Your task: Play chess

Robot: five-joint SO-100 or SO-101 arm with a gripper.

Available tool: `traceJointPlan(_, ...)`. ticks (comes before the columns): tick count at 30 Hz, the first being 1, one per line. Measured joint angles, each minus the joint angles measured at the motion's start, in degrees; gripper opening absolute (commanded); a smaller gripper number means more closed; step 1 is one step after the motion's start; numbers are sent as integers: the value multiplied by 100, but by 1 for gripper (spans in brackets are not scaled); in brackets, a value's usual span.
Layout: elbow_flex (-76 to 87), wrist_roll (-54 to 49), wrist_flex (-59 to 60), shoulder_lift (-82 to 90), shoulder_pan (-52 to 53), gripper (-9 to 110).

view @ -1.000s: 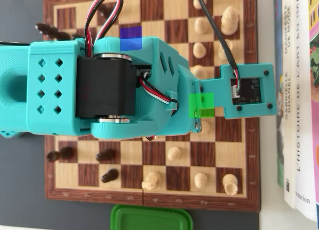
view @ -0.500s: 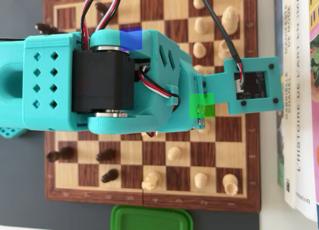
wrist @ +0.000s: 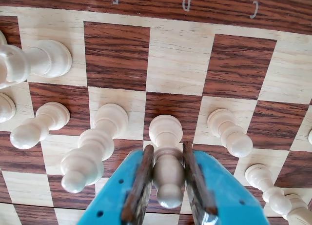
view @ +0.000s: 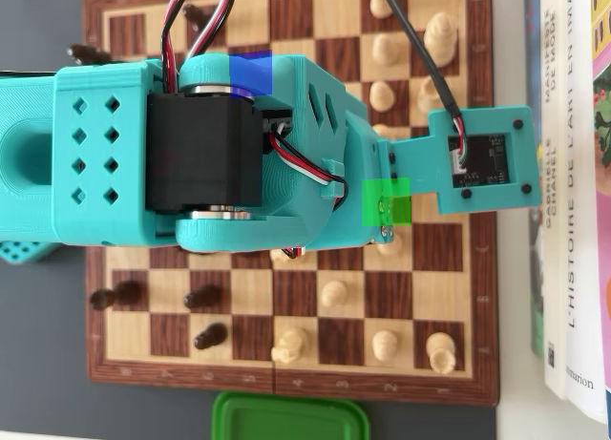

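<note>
Board: we see a wooden chessboard (view: 286, 359) of dark and light squares with a lettered brown border.
Held bishop: a pale bishop (wrist: 166, 156) stands upright on the board, clamped between the end effector (wrist: 168, 198) fingers.
Pale neighbours: we count more pale pieces (wrist: 92, 147) beside that bishop.
Dark pieces: several (view: 205, 297) stand across the board from the pale ones.
</note>
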Motion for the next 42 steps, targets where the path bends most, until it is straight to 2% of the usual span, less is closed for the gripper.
traceJointPlan(42, -88, 0, -9, -220, 0, 5)
